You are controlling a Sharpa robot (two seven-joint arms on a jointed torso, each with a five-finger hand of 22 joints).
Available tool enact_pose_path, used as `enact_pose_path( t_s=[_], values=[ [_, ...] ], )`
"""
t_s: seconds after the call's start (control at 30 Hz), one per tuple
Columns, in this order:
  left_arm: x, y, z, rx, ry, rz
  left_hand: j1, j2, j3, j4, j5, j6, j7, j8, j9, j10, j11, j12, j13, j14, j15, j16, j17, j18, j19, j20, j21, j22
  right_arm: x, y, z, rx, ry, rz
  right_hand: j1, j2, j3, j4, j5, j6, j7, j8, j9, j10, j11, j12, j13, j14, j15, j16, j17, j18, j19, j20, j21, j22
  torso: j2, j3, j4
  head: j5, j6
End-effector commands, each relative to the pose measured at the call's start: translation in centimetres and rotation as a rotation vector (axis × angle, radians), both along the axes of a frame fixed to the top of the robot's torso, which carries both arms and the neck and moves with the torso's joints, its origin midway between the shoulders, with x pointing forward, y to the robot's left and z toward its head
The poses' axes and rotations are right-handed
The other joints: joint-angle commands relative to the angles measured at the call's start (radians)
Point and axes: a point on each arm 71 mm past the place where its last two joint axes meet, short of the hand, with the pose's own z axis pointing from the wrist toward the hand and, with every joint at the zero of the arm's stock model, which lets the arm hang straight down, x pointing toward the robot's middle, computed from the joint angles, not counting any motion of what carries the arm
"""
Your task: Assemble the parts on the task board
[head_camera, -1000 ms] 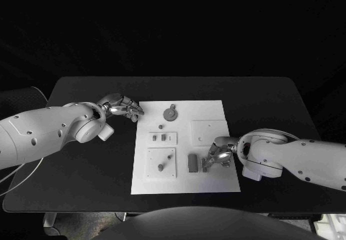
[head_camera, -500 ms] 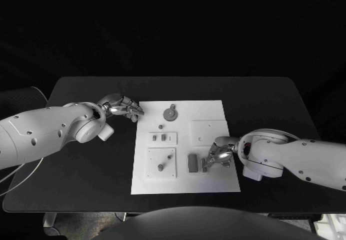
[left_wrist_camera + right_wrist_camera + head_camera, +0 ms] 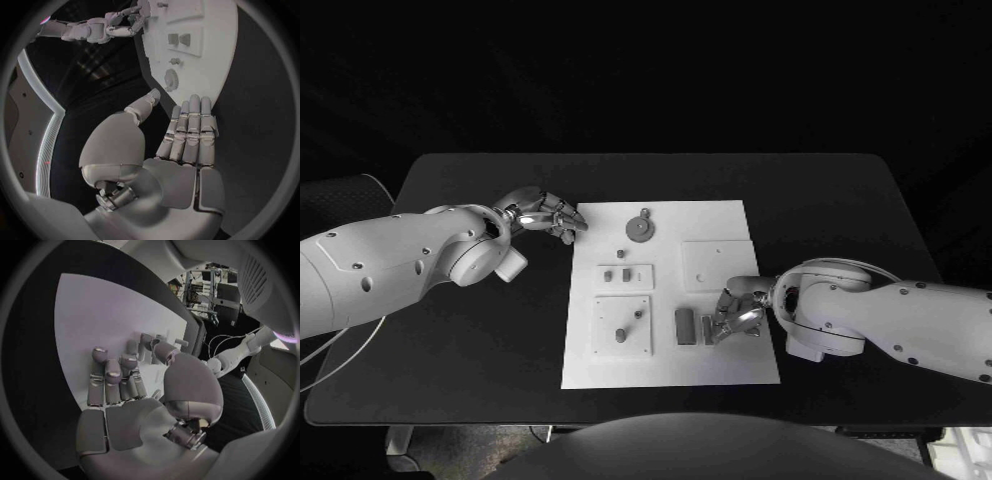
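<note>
A black table carries the white task board, which lies flat near its middle, long side running away from the robot. Dark bare tabletop surrounds the board on every side; its far edge seems to fade into the dark background

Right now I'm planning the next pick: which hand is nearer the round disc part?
Left. The left hand rests just off the board beside the round disc part; the right hand is farther down.

Black table against dark backdrop; metal shelving at room's far side.
</note>
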Motion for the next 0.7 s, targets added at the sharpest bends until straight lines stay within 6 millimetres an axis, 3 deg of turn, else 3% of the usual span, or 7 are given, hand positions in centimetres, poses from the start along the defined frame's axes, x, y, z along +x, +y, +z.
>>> enact_pose_path(
  t_s=[0.03,0.3,0.53,0.7],
  values=[
    [-0.03,-0.22,0.10,-0.005,-0.001,-0.013,0.002,-0.007,-0.002,0.001,-0.003,-0.006,0.000,0.006,-0.001,0.003,0.003,-0.005,0.001,0.008,-0.002,-0.005,0.002,0.015,0.002,-0.001,-0.005,0.001,-0.28,0.18,-0.46,-0.021,-0.003,0.037,0.005,0.004,-0.003,-0.004,-0.006,0.003,-0.004,0.007,0.001,-0.003,0.000,0.005,0.000,-0.002,-0.005,0.000,-0.001,0.014,-0.003,0.001,0.002,0.014,0.000,-0.0001,0.0007,0.001,0.000],
    [-0.03,-0.20,0.10,-0.004,-0.001,-0.013,0.002,-0.007,-0.002,0.001,-0.003,-0.006,0.000,0.007,-0.001,0.003,0.003,-0.005,0.002,0.008,-0.002,-0.006,0.002,0.015,0.002,-0.001,-0.005,0.001,-0.26,0.09,-0.76,-0.029,-0.004,0.026,-0.009,0.008,-0.005,0.008,-0.006,0.005,-0.005,0.009,0.002,-0.001,-0.001,0.005,-0.001,0.001,-0.003,0.001,-0.002,0.014,-0.001,0.002,0.002,0.013,0.000,-0.0005,0.0004,0.002,0.000],
    [-0.03,-0.19,0.09,-0.004,0.000,-0.013,0.001,-0.007,-0.002,0.001,-0.003,-0.006,0.000,0.007,-0.001,0.003,0.003,-0.005,0.002,0.008,-0.002,-0.006,0.003,0.015,0.002,-0.001,-0.005,0.001,-0.23,0.01,-0.79,-0.028,-0.001,0.024,-0.038,0.002,-0.005,0.042,-0.005,0.008,-0.007,0.010,0.001,0.002,-0.003,0.005,-0.002,0.005,-0.001,0.002,-0.003,0.014,0.003,0.002,0.002,0.012,0.000,-0.0005,0.0001,0.003,0.000],
    [-0.01,-0.16,0.09,-0.003,-0.001,-0.011,0.001,-0.007,-0.002,0.001,-0.003,-0.006,0.000,0.007,-0.001,0.003,0.003,-0.005,0.002,0.008,-0.002,-0.006,0.003,0.015,0.002,-0.001,-0.005,0.001,-0.33,-0.20,-0.87,-0.008,0.029,0.009,-0.078,-0.009,-0.006,0.085,-0.006,0.008,-0.007,0.010,0.000,0.002,-0.004,0.005,-0.004,0.005,0.000,0.002,-0.004,0.014,0.002,0.001,0.001,0.011,0.000,-0.0005,0.0005,0.003,0.000]
  ],
)
